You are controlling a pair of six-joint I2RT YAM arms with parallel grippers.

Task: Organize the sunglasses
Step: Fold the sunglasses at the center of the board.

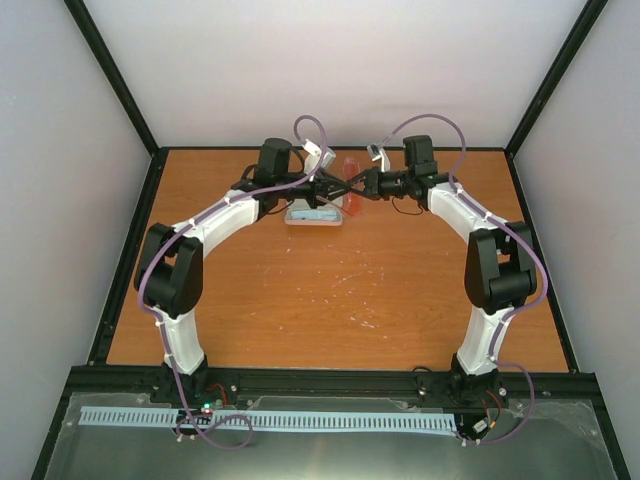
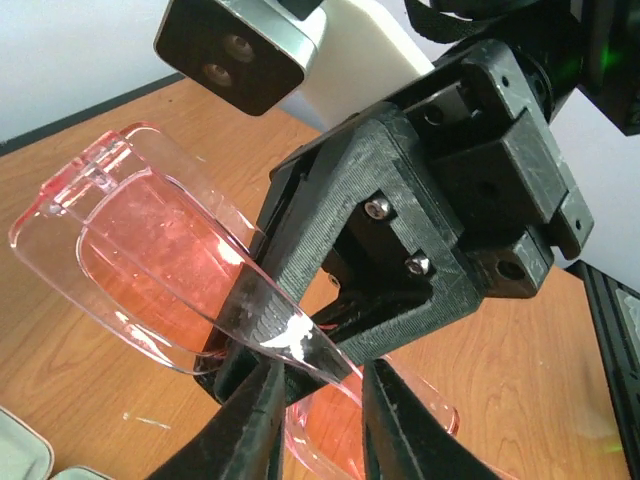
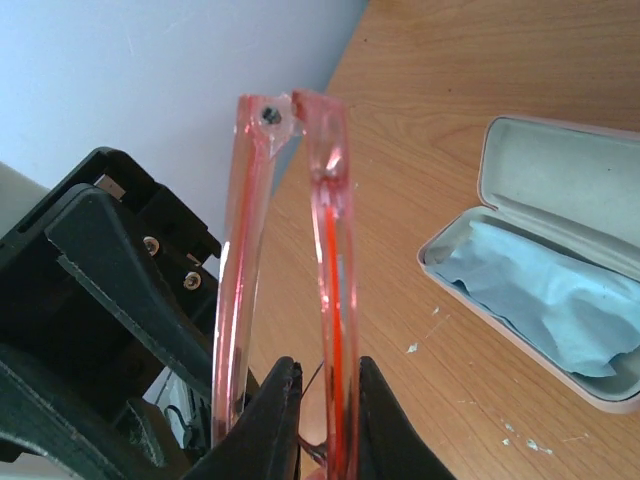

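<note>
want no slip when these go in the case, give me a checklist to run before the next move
1. right jaws shut on sunglasses: ok
2. left jaws gripping a temple: ok
3. sunglasses lifted off table: ok
4. case open: ok
5. case free inside: not ok, cloth lies in it
6. both temples folded: cannot tell, only one hinge shows
</note>
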